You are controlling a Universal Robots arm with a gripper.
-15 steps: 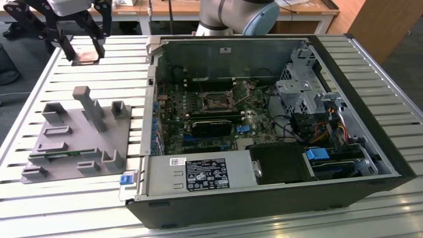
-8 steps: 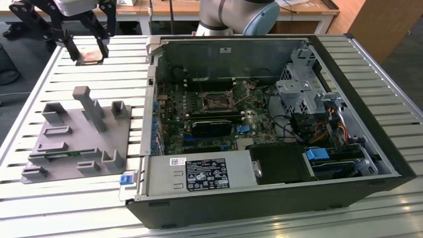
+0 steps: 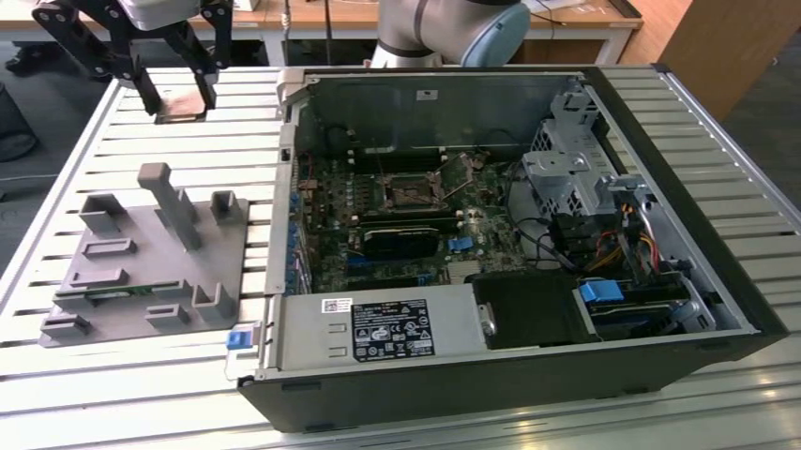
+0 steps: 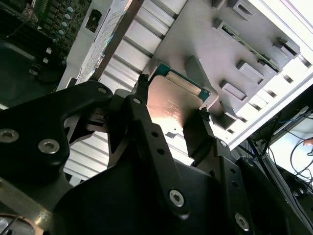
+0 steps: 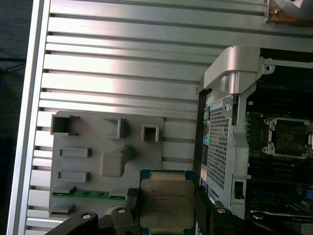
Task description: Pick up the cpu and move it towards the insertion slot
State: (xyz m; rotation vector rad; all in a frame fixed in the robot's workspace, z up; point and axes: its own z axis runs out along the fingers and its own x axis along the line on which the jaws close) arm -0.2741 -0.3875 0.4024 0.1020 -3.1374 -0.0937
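**A:** Where is the cpu (image 5: 166, 204) right now?

**B:** Between the fingers of the gripper (image 5: 167, 215). In both wrist views the two dark fingers press on opposite edges of the chip, so they are held wide open by it and nothing else. Its flat silvery face (image 4: 172, 105) is turned toward the gripper body, and its green underside edge shows at the far rim.

**A:** Is it off the bench?

**B:** It looks so. In the exterior view the gripper (image 3: 179, 101) hangs above the slatted bench (image 3: 75, 141) near its far corner on the exterior view's left, with the chip a small pale square between the fingertips, clear of the slats.

**A:** And the grey fixture?

**B:** The grey fixture (image 3: 138, 258) sits on the bench nearer the camera than the gripper, beside the computer case (image 3: 501, 281). In the first wrist view it lies beneath and beside the held chip, well below it by my reading.

**A:** Which way does the insertion slot lie from the chip?

**B:** Across the case wall. The insertion slot (image 3: 410, 190) is the dark square with the metal frame on the green board inside the open case, toward the exterior view's right of the gripper. In the first wrist view it (image 5: 288, 138) shows past the metal side panel (image 5: 222, 147), so that wall stands between chip and socket.

**A:** Any long axis to mind?

**B:** The chip is square; only its edges matter, and they appear roughly parallel to the socket frame.
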